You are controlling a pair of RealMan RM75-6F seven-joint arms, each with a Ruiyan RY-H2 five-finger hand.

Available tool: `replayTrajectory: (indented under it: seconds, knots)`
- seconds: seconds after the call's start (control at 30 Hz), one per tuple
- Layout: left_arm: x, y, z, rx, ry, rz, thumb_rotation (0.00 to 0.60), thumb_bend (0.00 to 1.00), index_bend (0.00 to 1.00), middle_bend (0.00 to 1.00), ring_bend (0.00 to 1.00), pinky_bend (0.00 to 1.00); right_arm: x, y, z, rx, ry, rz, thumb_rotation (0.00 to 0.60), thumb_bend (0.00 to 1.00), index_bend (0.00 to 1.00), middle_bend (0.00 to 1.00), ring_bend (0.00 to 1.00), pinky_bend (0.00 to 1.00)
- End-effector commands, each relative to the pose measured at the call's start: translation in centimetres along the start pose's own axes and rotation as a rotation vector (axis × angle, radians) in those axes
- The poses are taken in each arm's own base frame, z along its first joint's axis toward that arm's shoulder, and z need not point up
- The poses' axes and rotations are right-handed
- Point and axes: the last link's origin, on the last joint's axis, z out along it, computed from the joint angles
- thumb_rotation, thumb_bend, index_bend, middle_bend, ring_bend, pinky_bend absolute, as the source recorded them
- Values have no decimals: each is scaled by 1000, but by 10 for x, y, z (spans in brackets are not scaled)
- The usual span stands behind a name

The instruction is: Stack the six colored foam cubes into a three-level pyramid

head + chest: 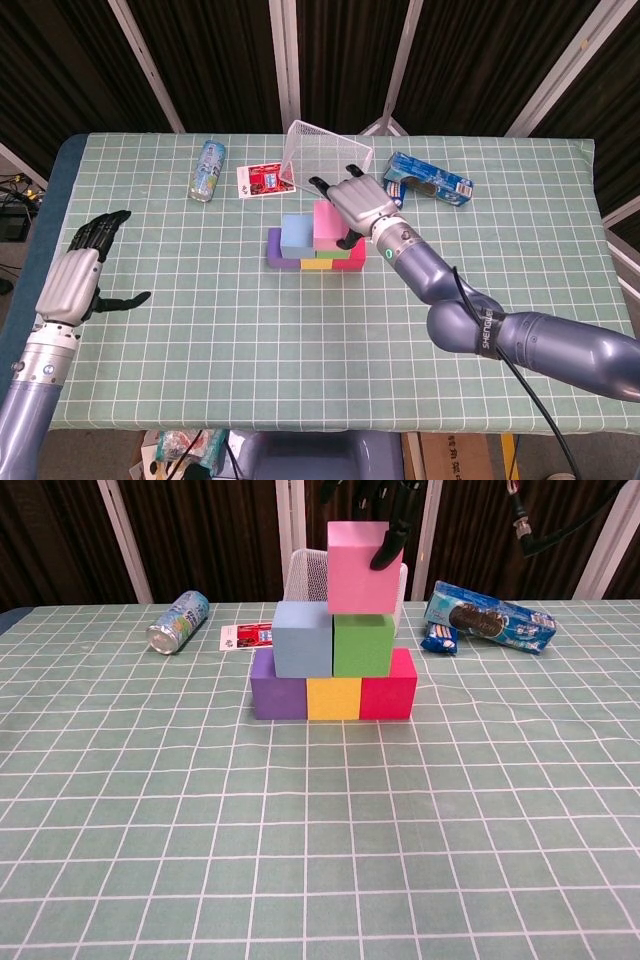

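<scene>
We see the right hand [352, 200] gripping the pink matte foam cube [364, 567] from above, over the green foam cube [364, 646]. The left hand [78, 277] is spread, holding nothing.

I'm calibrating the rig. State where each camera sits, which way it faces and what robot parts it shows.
Head view: high above the near table edge, looking steeply down; shows the open left hand and the right hand holding the pink foam cube.
Chest view: low at the table's near side, facing forward and tilted down; only right-hand fingertips show.
Both share the pink cube, block stack and wire mesh basket.
</scene>
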Motion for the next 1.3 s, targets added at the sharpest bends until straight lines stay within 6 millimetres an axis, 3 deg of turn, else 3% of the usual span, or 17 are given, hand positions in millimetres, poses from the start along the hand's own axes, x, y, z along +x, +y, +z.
replayTrajectory:
  seconds: [0.03, 0.3, 1.3]
  knots:
    - [0, -1, 0, 3, -1, 0, 600, 109, 0, 43, 15, 52, 0, -5, 5, 5, -2, 27, 600, 250, 0, 441, 320, 0]
    - [1, -4, 2, 15, 0, -4, 600, 109, 0, 42, 15, 52, 8, -14, 18, 11, 28, 65, 600, 250, 0, 442, 320, 0]
    - [3, -11, 5, 39, -5, -6, 600, 109, 0, 42, 15, 52, -9, -10, 35, -25, -9, 86, 600, 250, 0, 442, 320, 0]
